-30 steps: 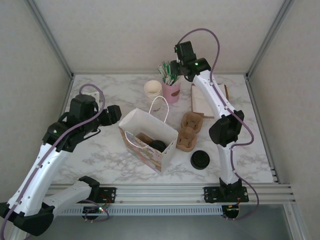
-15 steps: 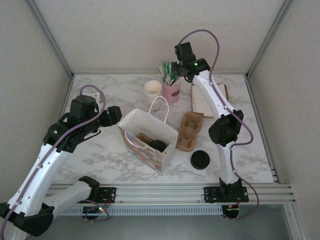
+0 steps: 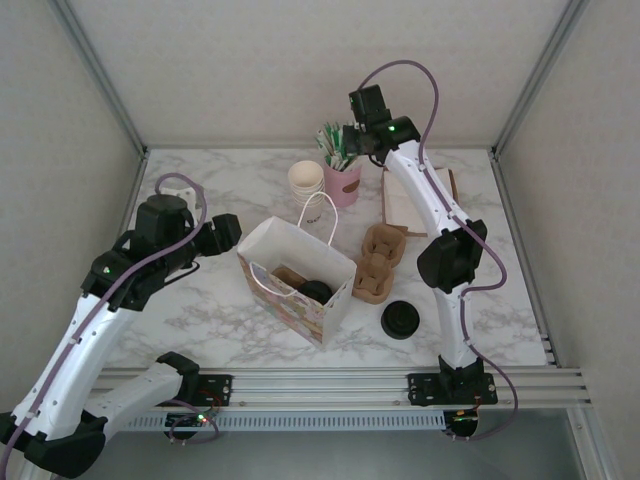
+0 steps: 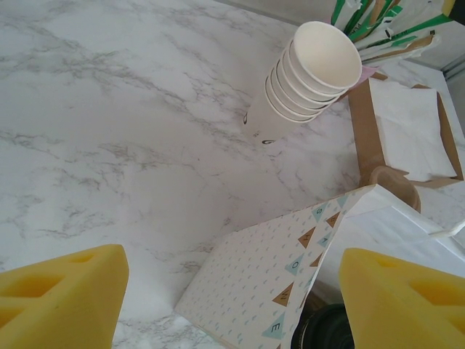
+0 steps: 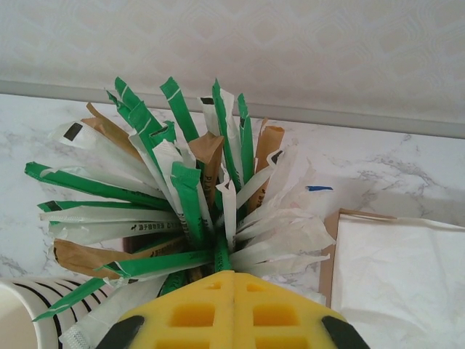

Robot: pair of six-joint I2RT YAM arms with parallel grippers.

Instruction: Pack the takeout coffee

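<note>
Left tool (image 3: 226, 231) hangs just left of the paper bag (image 3: 300, 300), well above the tabletop (image 3: 200, 310), foam fingers (image 4: 65, 294) spread wide, nothing held. Takeout coffee (image 3: 316, 291) is inside the bag, black lid up. Stack of cream cups (image 3: 306, 180) stands behind the bag, pink cup (image 3: 343, 185) just right of the stack. Right tool (image 5: 234, 309) is behind the bag, directly over the pink cup's packets (image 5: 182, 211), pads pressed together; can't tell if a packet is pinched. Cup tray (image 3: 375, 262) is just right of the bag. Loose black lid (image 3: 399, 320) lies right of the bag, toward the near edge.
</note>
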